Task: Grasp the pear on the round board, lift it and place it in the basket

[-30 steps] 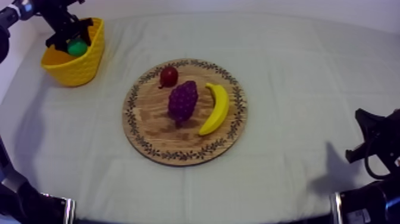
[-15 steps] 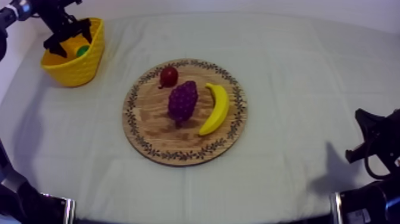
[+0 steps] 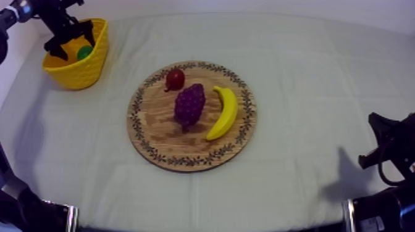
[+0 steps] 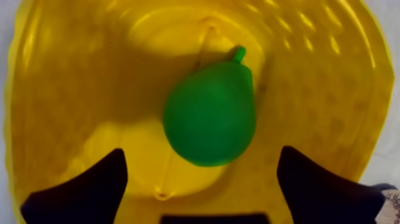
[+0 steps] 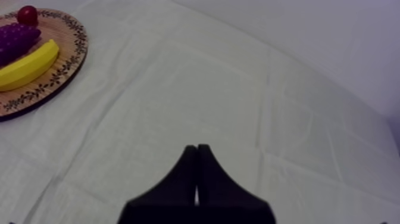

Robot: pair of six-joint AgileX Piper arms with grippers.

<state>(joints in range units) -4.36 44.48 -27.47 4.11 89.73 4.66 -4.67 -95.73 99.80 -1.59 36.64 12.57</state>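
Note:
The green pear (image 4: pixel 210 113) lies on the floor of the yellow basket (image 4: pixel 71 71), free of the fingers. From above, the pear (image 3: pixel 84 52) shows as a green spot inside the basket (image 3: pixel 80 71) at the far left of the table. My left gripper (image 3: pixel 69 37) hangs over the basket, open, its two black fingers (image 4: pixel 89 190) spread wide on either side of the pear and above it. My right gripper (image 5: pixel 197 156) is shut on nothing, a narrow wedge over bare cloth at the table's right side (image 3: pixel 386 148).
The round wooden board (image 3: pixel 154 139) sits mid-table with a small red fruit (image 3: pixel 175 79), a bunch of grapes (image 3: pixel 189 105) and a banana (image 3: pixel 224 112) on it. The board (image 5: pixel 53 77) lies well off from the right gripper, with open cloth between.
The left gripper has opened wider over the basket, and the pear now lies lower inside it, out of the fingers. The right arm has not moved.

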